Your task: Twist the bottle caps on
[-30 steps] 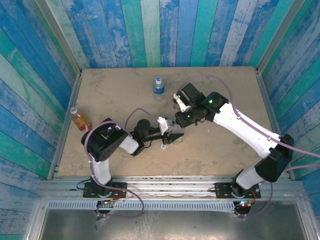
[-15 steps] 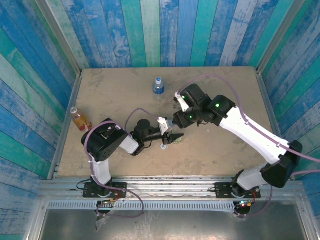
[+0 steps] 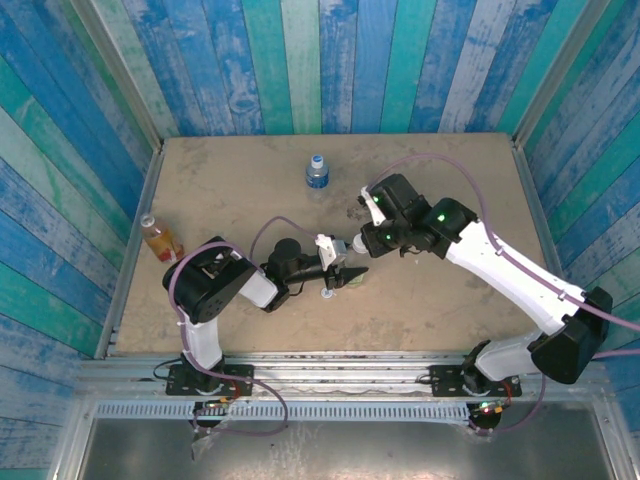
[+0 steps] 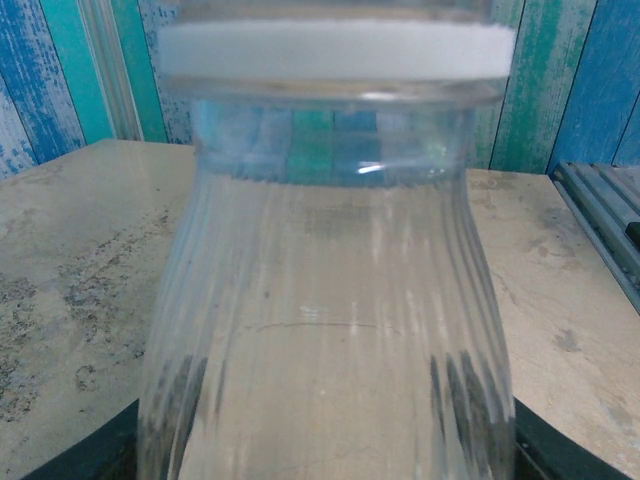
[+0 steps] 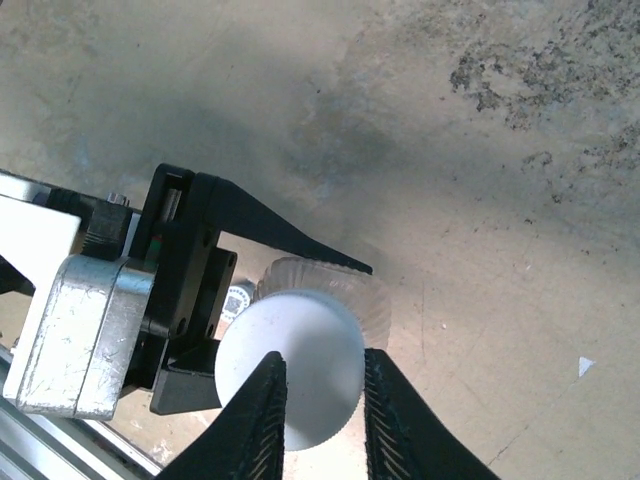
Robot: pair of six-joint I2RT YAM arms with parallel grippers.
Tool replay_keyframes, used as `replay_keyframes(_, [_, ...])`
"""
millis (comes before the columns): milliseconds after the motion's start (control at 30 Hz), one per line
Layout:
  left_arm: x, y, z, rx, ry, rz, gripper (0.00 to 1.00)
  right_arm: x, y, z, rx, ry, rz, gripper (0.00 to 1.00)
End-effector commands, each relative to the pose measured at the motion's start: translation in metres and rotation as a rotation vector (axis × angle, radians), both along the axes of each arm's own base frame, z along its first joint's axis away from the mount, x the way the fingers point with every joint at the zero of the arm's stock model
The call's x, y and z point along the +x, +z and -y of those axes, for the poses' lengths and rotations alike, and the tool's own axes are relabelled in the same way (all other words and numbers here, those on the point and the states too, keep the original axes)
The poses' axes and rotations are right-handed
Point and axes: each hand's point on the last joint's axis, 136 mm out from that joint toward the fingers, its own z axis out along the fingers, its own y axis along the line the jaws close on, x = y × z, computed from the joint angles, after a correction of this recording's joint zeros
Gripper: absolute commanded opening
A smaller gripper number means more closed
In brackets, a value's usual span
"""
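Observation:
A clear ribbed bottle (image 3: 349, 278) stands at mid-table with my left gripper (image 3: 343, 275) shut on its body. In the left wrist view the bottle (image 4: 330, 330) is very close, and a white cap (image 4: 335, 50) sits on its neck. My right gripper (image 5: 322, 358) hangs directly over that cap (image 5: 300, 325). Its fingers are drawn close together with nothing between them. One finger (image 5: 255, 420) covers part of the cap's top. Whether the tips touch the cap is unclear. The blue-label bottle (image 3: 317, 173) stands capped at the back. The orange bottle (image 3: 159, 240) stands at the left edge.
A small pale round piece (image 3: 326, 294) lies on the table just in front of the held bottle, beside the left gripper's black jaw (image 5: 265, 225). Blue and green plank walls close in the tabletop (image 3: 450, 180) on three sides. Bare surface lies to the right.
My right wrist has shifted a little to the right and turned above the held bottle. The left arm and all three bottles have stayed where they were.

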Motion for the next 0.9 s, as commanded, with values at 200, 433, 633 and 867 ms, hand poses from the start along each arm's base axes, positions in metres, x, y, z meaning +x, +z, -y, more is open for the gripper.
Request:
replay_keyframes(200, [-0.003,-0.030,0.001,0.066,-0.010,-0.056,0.60,-0.015,-0.041,0.018,-0.079,-0.018,-0.123,0.16])
replay_keyframes(433, [-0.002,-0.031,0.002,0.064,-0.010,-0.062,0.60,-0.032,-0.046,0.016,-0.004,-0.006,-0.158,0.19])
replay_keyframes(633, [-0.002,-0.030,0.002,0.063,-0.012,-0.063,0.60,-0.040,-0.065,0.024,-0.020,-0.029,-0.181,0.20])
replay_keyframes(867, [-0.001,-0.030,0.002,0.065,-0.010,-0.061,0.60,-0.052,-0.091,0.038,-0.050,-0.060,-0.220,0.17])
